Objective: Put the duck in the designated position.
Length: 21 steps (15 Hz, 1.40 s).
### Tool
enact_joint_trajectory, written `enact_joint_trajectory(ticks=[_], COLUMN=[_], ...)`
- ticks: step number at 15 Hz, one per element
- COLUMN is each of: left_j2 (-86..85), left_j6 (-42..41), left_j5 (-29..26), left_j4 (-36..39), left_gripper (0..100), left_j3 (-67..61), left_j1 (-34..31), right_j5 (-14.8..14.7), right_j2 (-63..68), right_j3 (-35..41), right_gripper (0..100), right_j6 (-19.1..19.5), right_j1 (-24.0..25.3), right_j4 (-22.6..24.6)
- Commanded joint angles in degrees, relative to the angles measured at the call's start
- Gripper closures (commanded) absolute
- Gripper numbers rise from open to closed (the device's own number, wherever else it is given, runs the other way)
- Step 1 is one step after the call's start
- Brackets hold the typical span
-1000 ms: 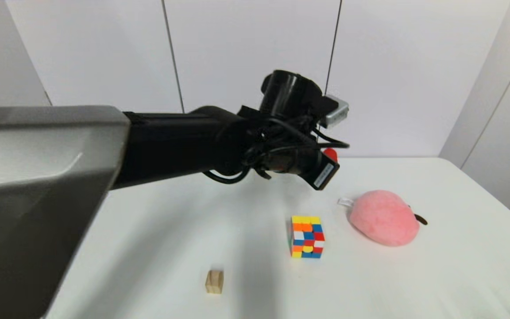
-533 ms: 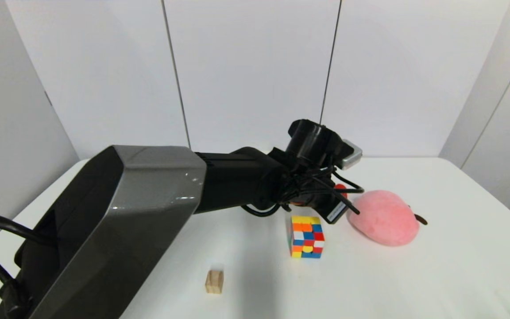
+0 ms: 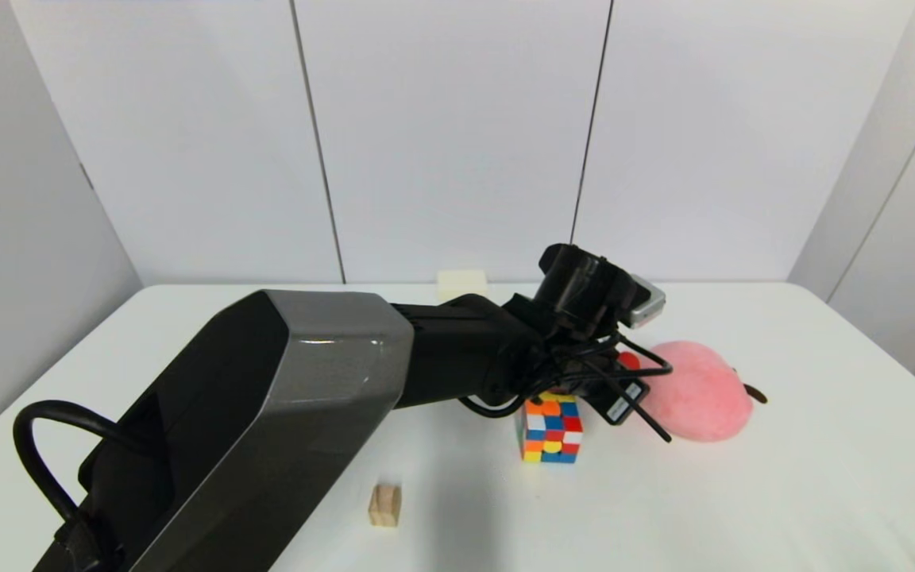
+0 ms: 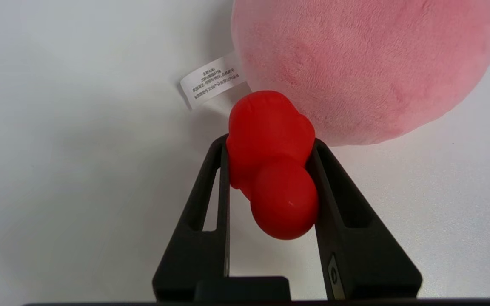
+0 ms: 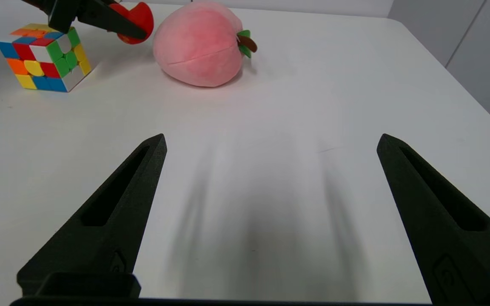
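White table [image 3: 823, 492]: plush [image 3: 700, 391] beside duck [image 4: 270, 161]

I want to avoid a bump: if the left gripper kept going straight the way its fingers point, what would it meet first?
Probably the pink plush; the left gripper, shut on the duck, points down there. Depth is unclear.

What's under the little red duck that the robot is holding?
Bare white table, right beside the pink plush peach and its white tag. The left hand grips the duck on both sides. The spot straight beneath the duck is hidden by the duck itself.
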State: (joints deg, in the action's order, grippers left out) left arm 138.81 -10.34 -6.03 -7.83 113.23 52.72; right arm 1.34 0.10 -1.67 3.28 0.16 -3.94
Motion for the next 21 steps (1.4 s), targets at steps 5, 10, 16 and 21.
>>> enact_joint_trajectory(ticks=[5,10,16,21], left_j2=[-2.3,-3.6,-5.1,-15.5], left_j6=[-0.4,-0.3,-0.6,-1.1], left_j5=[2.9,3.2,3.7,10.5], left_j4=[-1.6,-5.2,-5.3,-6.3], left_gripper=[100,0,0,0], left_j3=[0.0,0.0,0.0,0.0], left_j1=[-0.2,-0.2,-0.2,-1.0], right_j5=[0.0,0.0,0.0,0.0], right_j2=[0.1,0.1,0.1,0.1], right_j3=[0.0,0.0,0.0,0.0], right_gripper=[0,0,0,0], right_j6=[0.1,0.1,0.1,0.1], right_j1=[0.0,0.0,0.0,0.0], right_j4=[0.0,0.0,0.0,0.0])
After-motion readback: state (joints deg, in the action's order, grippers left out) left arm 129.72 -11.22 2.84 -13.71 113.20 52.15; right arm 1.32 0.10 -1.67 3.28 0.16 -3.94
